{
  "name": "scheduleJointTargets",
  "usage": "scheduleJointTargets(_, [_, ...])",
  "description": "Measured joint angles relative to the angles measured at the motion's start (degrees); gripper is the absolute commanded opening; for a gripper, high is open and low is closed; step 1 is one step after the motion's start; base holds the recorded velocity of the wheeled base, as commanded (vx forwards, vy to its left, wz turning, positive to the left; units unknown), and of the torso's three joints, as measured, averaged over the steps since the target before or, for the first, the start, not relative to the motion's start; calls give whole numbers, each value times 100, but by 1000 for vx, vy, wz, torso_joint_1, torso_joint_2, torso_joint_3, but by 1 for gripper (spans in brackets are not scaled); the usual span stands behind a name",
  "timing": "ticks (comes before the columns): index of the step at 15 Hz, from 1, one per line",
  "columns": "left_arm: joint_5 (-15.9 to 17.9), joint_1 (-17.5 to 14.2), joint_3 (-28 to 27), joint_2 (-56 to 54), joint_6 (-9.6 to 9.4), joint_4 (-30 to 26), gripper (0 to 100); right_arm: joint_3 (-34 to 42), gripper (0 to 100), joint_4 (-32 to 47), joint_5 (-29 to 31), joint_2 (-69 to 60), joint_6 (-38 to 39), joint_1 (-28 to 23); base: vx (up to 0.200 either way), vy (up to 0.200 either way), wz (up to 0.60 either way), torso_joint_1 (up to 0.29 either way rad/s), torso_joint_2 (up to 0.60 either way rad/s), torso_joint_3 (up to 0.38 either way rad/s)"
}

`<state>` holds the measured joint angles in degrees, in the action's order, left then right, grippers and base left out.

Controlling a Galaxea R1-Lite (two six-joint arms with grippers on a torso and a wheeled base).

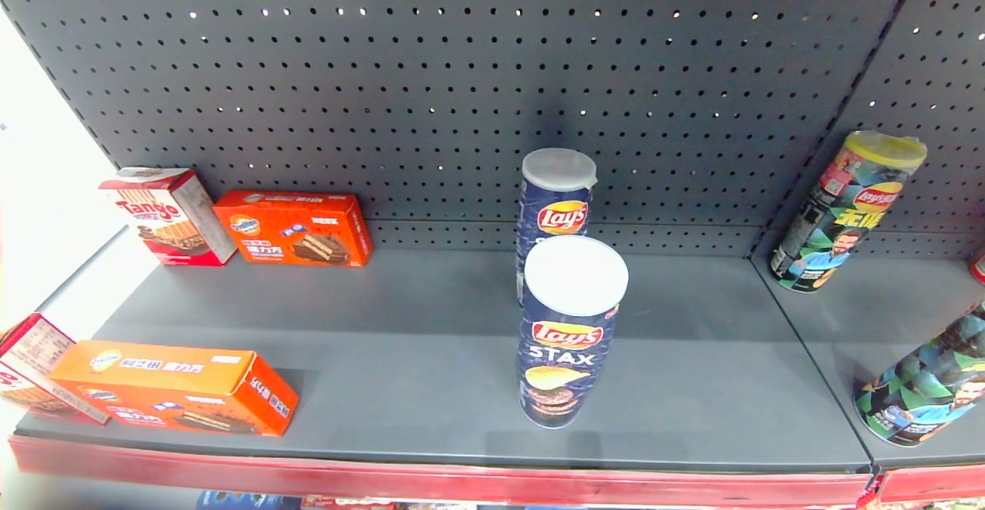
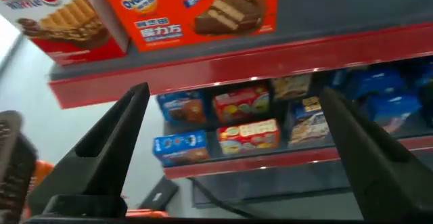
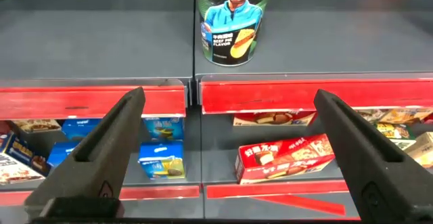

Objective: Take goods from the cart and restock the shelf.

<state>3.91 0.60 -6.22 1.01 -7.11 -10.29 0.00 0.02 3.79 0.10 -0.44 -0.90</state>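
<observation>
On the grey shelf (image 1: 415,356) two dark blue chip cans stand upright, one at the front (image 1: 568,333) and one behind it (image 1: 554,206). Orange boxes lie at the back left (image 1: 296,227) and front left (image 1: 177,387), each beside a red wafer box (image 1: 165,214). Green-and-black chip cans (image 1: 843,214) stand on the adjoining shelf section to the right. My left gripper (image 2: 230,149) is open and holds nothing, below and in front of the shelf's red edge (image 2: 243,61). My right gripper (image 3: 233,143) is open too, facing a green can (image 3: 233,21) above the red edge.
A perforated grey back panel (image 1: 462,87) closes the shelf behind. Lower shelves hold several small boxes of biscuits (image 2: 247,136) and a red box (image 3: 284,158). A wide bare stretch of shelf lies between the orange boxes and the blue cans.
</observation>
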Motion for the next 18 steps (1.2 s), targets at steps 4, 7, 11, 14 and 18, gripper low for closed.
scheduleJointTargets(4, [57, -18, 40, -66, 550, 39, 100, 0, 100, 0, 0, -2, 1, 0, 0, 0, 0, 0, 0, 0])
scheduleJointTargets(7, [-140, -20, 162, -77, 156, 556, 100, 0, 100, -2, 0, -2, 1, 0, 0, 0, 0, 0, 0, 0])
scheduleJointTargets(11, [-735, -20, 580, -80, -369, 1319, 100, 0, 100, -2, 0, -2, 1, 0, 0, 0, 0, 0, 0, 0])
scheduleJointTargets(14, [232, -13, 600, -83, 44, 942, 100, 0, 100, -2, 0, -2, 1, 0, 0, 0, 0, 0, 0, 0])
scheduleJointTargets(18, [-421, -16, 622, -88, 183, 1007, 100, 0, 100, -2, -2, -2, 1, 0, 0, 0, 0, 0, 0, 0])
